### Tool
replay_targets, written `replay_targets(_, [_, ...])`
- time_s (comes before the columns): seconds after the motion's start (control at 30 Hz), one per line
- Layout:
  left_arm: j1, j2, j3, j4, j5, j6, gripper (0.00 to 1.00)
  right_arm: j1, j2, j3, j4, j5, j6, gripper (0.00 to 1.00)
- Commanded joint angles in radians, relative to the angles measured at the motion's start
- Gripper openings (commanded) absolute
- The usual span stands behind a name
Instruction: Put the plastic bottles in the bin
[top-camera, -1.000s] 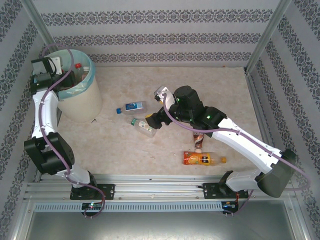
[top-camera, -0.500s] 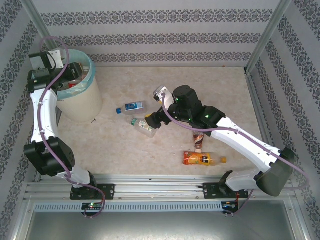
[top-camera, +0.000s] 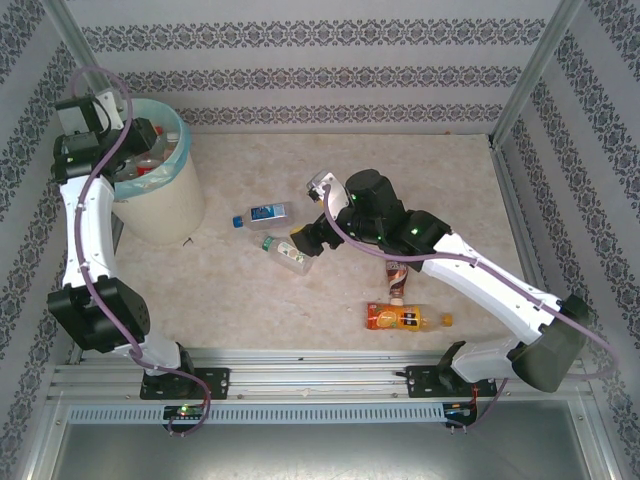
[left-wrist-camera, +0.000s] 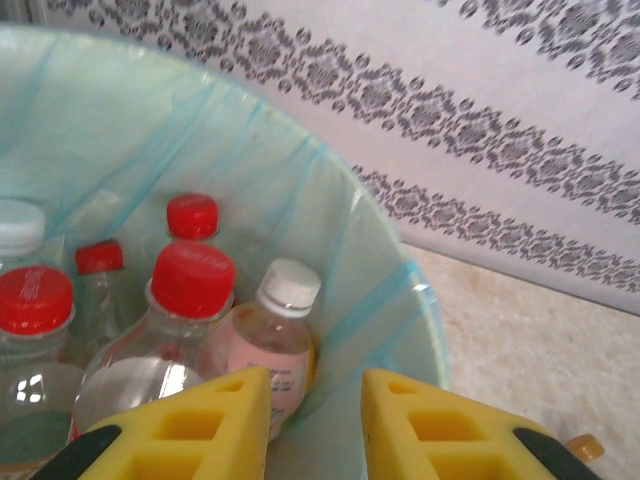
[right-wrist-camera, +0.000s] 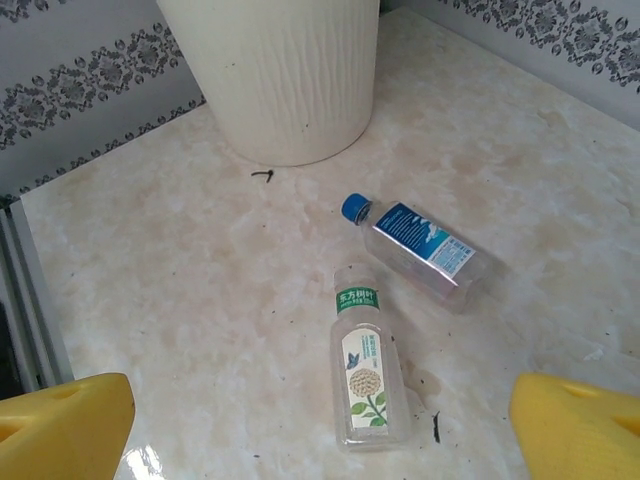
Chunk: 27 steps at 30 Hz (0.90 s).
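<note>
The cream bin (top-camera: 165, 205) with its teal liner stands at the far left. My left gripper (top-camera: 142, 135) hovers over its mouth, open and empty (left-wrist-camera: 315, 420). Below its fingers, inside the bin (left-wrist-camera: 350, 250), stand several red-capped clear bottles (left-wrist-camera: 190, 290) and a pink bottle with a white cap (left-wrist-camera: 275, 340). My right gripper (top-camera: 303, 242) is open wide (right-wrist-camera: 320, 440) high above a clear green-labelled bottle (right-wrist-camera: 368, 370) lying on the table (top-camera: 285, 253). A clear blue-labelled bottle (top-camera: 262, 214) lies beside it (right-wrist-camera: 420, 250). A brown bottle (top-camera: 397, 280) and an orange bottle (top-camera: 405, 318) lie under the right arm.
The bin's ribbed wall (right-wrist-camera: 280, 80) rises beyond the two clear bottles. Patterned walls enclose the marble table (top-camera: 450, 190) at the back and sides. A metal rail (top-camera: 320, 360) runs along the near edge.
The left arm has drawn back and up over the bin's far-left rim. The right arm has hardly moved above the green-labelled bottle.
</note>
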Motion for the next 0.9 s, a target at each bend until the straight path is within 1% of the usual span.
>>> replay_targets(0.0, [-0.103, -0.074, 0.049, 0.028, -0.059, 0.039, 0.37, -0.029, 0.024, 0.052, -0.055, 0.015, 0.058, 0.96])
replay_targets(0.03, [-0.146, -0.088, 0.063, 0.016, -0.103, 0.070, 0.39, -0.047, 0.038, 0.061, -0.076, 0.005, 0.075, 0.94])
replay_targets(0.1, [-0.221, -0.116, 0.071, 0.015, -0.162, 0.107, 0.40, -0.075, 0.063, 0.076, -0.125, 0.007, 0.101, 0.92])
replay_targets(0.2, [-0.359, -0.159, 0.038, 0.053, -0.179, 0.155, 0.40, -0.133, 0.084, 0.088, -0.211, 0.056, 0.166, 0.91])
replay_targets(0.3, [-0.519, -0.189, -0.029, 0.108, -0.188, 0.223, 0.45, -0.229, 0.076, 0.041, -0.287, 0.109, 0.291, 0.90])
replay_targets(0.4, [-0.646, -0.189, -0.104, 0.154, -0.167, 0.272, 0.47, -0.326, 0.039, -0.050, -0.330, 0.076, 0.369, 0.86])
replay_targets(0.47, [-0.710, -0.177, -0.155, 0.184, -0.120, 0.293, 0.48, -0.357, 0.002, -0.113, -0.361, 0.070, 0.388, 0.85])
replay_targets(0.53, [-0.776, -0.160, -0.211, 0.213, -0.070, 0.325, 0.49, -0.367, -0.047, -0.176, -0.403, 0.103, 0.419, 0.86])
replay_targets(0.6, [-0.829, -0.148, -0.265, 0.227, -0.020, 0.383, 0.54, -0.374, -0.090, -0.236, -0.416, 0.131, 0.460, 0.88])
replay_targets(0.67, [-0.865, -0.140, -0.326, 0.267, 0.026, 0.415, 0.55, -0.379, -0.126, -0.297, -0.387, 0.137, 0.480, 0.88])
replay_targets(0.77, [-0.874, -0.119, -0.419, 0.402, 0.104, 0.351, 0.57, -0.392, -0.120, -0.337, -0.344, 0.152, 0.470, 0.87])
replay_targets(0.87, [-0.874, -0.089, -0.476, 0.502, 0.140, 0.274, 0.58, -0.399, -0.058, -0.300, -0.279, 0.152, 0.372, 0.86])
